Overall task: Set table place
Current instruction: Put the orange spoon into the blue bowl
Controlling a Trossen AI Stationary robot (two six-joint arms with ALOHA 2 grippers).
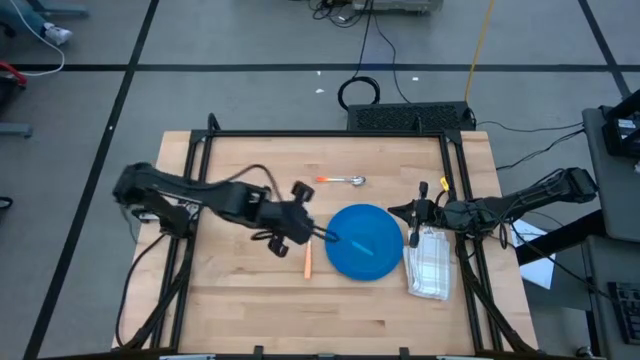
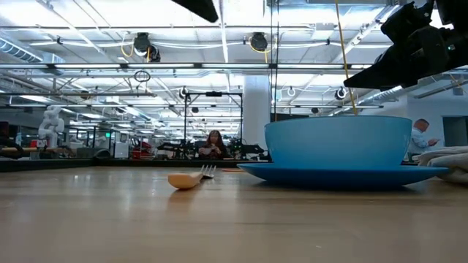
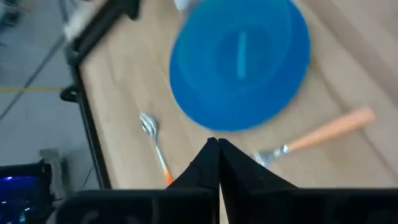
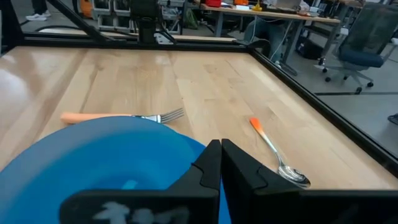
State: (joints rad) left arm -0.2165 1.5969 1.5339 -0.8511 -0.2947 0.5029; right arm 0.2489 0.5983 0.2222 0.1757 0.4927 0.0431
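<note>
**Light wood, blue dishware and two clenched grippers**

Light wooden planks, edged by a thin black frame, make up the table (image 1: 250, 310), which is seen from above to fill the middle of the floor area between the two arm mounts. A blue plate (image 1: 365, 243) is set right of the table's centre, and in the low view a blue bowl (image 2: 338, 139) is seen standing on it. An orange-handled fork (image 1: 308, 260) lies just beside the plate's left edge, its tines turned toward the back of the table. An orange-handled spoon (image 1: 341, 180) is laid farther back, apart from the plate, its bowl pointing to the right. A folded pale cloth (image 1: 430, 262) rests just to the right of the plate, near the table's right edge.

The left gripper (image 1: 322, 234) is held above the table close to the plate's left rim, over the fork's tine end. Its fingers (image 3: 211, 163) are pressed together in the wrist view, with nothing clasped between them. The right gripper (image 1: 403, 211) is positioned at the plate's right rim, beside the back end of the cloth. Its fingers (image 4: 219, 163) are likewise clenched on nothing.

Beyond the table, a person (image 2: 213, 144) is seen seated in the room in the low view.
</note>
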